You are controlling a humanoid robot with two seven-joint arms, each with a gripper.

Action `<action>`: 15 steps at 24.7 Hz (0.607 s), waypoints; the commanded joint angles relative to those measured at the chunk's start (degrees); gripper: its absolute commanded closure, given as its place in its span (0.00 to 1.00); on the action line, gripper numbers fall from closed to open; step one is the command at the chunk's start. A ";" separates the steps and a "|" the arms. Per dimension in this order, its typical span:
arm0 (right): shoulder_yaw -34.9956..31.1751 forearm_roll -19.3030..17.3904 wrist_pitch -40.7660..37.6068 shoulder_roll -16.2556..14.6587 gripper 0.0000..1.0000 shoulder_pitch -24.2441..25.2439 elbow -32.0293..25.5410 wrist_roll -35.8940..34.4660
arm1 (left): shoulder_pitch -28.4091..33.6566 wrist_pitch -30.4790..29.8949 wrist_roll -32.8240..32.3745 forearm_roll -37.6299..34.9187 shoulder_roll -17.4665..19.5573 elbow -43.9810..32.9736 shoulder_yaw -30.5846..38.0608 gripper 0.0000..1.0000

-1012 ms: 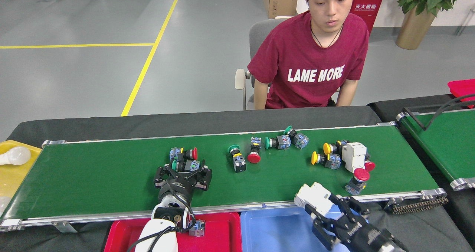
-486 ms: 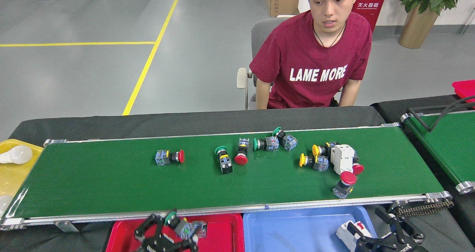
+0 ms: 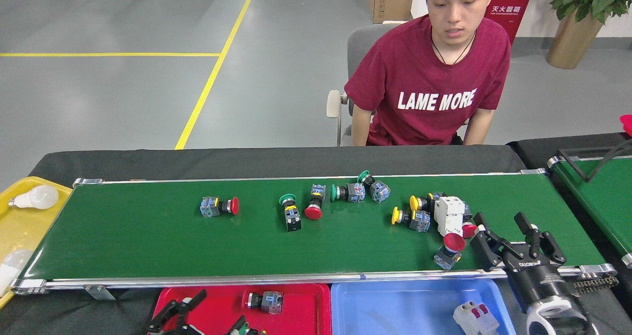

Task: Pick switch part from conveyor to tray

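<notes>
Three parts lay delivered: two switches [image 3: 265, 300] in the red tray [image 3: 301, 315] and a white breaker [image 3: 475, 317] in the blue tray [image 3: 395, 308]. Roughly nine switches [image 3: 316, 207] remained on the conveyor [image 3: 148, 236]. The right gripper [image 3: 503, 231], at four o'clock, and the left gripper [image 3: 190, 311], at seven o'clock, were both spread and empty.

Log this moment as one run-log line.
left pincer: open, over red tray | right pincer: open, over conveyor | white breaker: in blue tray
</notes>
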 commanded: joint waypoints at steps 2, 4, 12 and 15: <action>-1.93 3.90 -3.17 2.70 0.04 -0.23 -0.08 1.20 | -0.78 4.56 4.97 0.03 0.84 -0.36 3.84 0.00; -2.81 4.34 -8.44 3.40 0.04 1.26 -1.39 4.36 | -0.78 4.47 5.41 0.03 2.16 -0.36 4.55 0.00; -4.31 5.83 -9.50 4.02 0.04 9.35 -7.99 4.71 | -7.27 4.38 1.11 -0.06 4.36 5.35 1.03 0.00; -2.90 7.15 -8.79 4.28 0.04 9.08 -7.90 4.80 | -16.07 4.64 -2.15 -0.14 5.23 15.11 -0.20 0.00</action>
